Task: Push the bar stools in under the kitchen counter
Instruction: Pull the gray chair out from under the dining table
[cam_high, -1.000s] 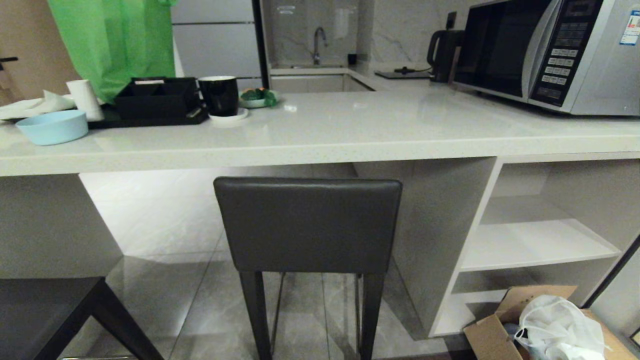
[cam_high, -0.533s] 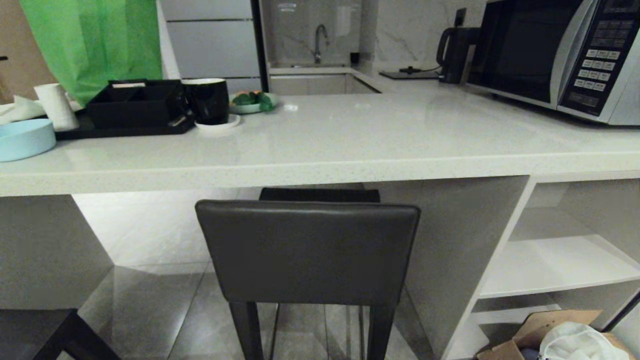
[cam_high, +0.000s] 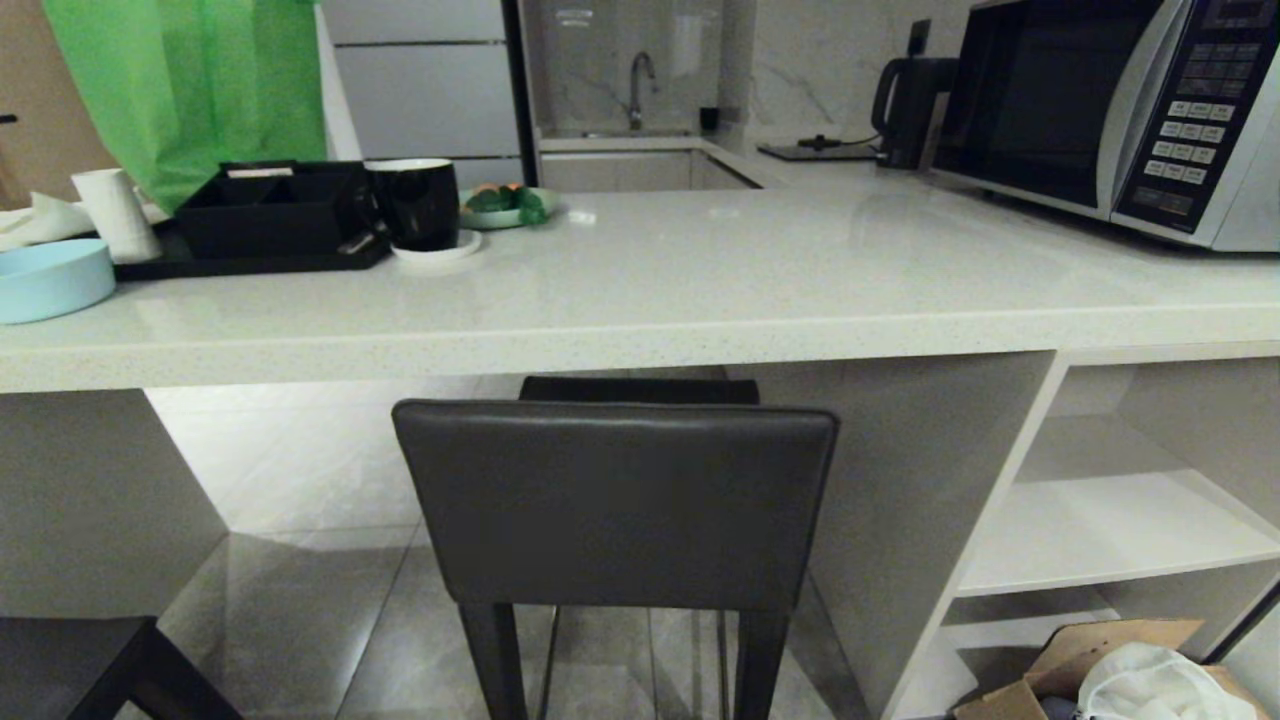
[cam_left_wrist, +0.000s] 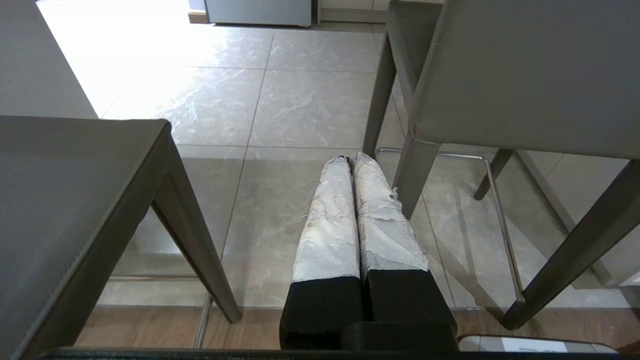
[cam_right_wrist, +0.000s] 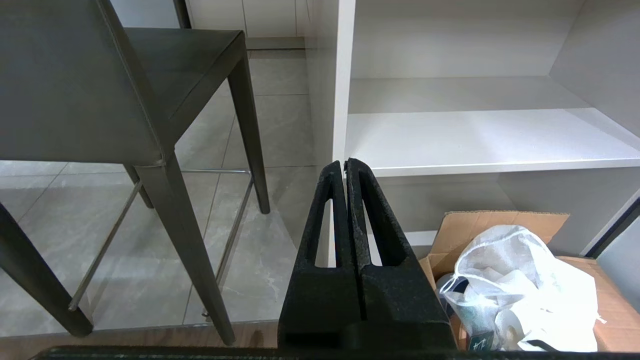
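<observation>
Stool one, a dark grey-brown leather-like bar stool with square seat and low backrest (cam_high: 615, 500), is seen directly ahead, its seat front just under the thick off-white glossy counter slab (cam_high: 640, 335), its backrest still outside. A second matching stool (cam_high: 70, 665) is noted well out to the left. The left gripper (cam_left_wrist: 349, 159) and right gripper (cam_right_wrist: 345, 163) are held low on either side, both pinched together and empty. The first push is judged in hand; further advance against the backrest is called for.
</observation>
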